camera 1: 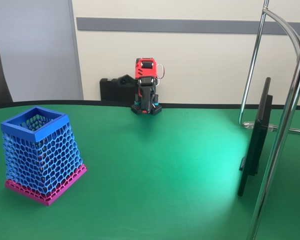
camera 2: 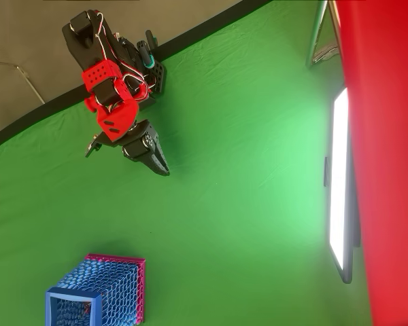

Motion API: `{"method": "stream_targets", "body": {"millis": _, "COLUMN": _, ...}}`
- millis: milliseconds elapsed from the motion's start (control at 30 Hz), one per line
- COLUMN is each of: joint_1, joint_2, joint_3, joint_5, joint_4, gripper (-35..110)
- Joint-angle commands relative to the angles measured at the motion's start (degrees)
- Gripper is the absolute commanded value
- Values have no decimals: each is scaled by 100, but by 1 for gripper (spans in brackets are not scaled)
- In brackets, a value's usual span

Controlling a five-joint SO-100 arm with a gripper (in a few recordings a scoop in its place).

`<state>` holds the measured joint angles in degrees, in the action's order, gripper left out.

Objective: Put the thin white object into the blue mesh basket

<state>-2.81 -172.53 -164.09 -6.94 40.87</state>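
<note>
Basket: the blue mesh basket is a tapered square of honeycomb lattice with a solid blue rim and a magenta-pink base; it stands on the left of the table in the fixed view, bottom left in the overhead view.
Thin white object: cannot be made out in either view.
Table: the green table has a smooth matte surface and a black edge.
Gripper: the gripper is a black claw on a red and black arm, folded near the table's far edge, well apart from the basket; its jaws look pressed together, holding nothing.
</note>
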Motion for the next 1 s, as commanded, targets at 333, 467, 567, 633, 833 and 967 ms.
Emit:
{"method": "stream_targets", "body": {"millis": 333, "joint_1": -97, "joint_2": -1784, "joint_3": -940, "joint_5": 431, "joint_4": 1160, "gripper": 1}}
{"method": "stream_targets", "body": {"millis": 467, "joint_1": -97, "joint_2": -1793, "joint_3": -1116, "joint_5": 457, "joint_4": 1160, "gripper": 1}}
{"method": "stream_targets", "body": {"millis": 567, "joint_1": -97, "joint_2": -1793, "joint_3": -1160, "joint_5": 431, "joint_4": 1151, "gripper": 1}}
{"method": "stream_targets", "body": {"millis": 633, "joint_1": -97, "joint_2": -1793, "joint_3": -1160, "joint_5": 431, "joint_4": 1151, "gripper": 1}}
{"method": "stream_targets", "body": {"millis": 833, "joint_1": -97, "joint_2": -1793, "joint_3": -1160, "joint_5": 439, "joint_4": 1151, "gripper": 1}}
{"method": "stream_targets", "body": {"millis": 967, "joint_1": -97, "joint_2": -1793, "joint_3": -1160, "joint_5": 448, "joint_4": 1151, "gripper": 1}}
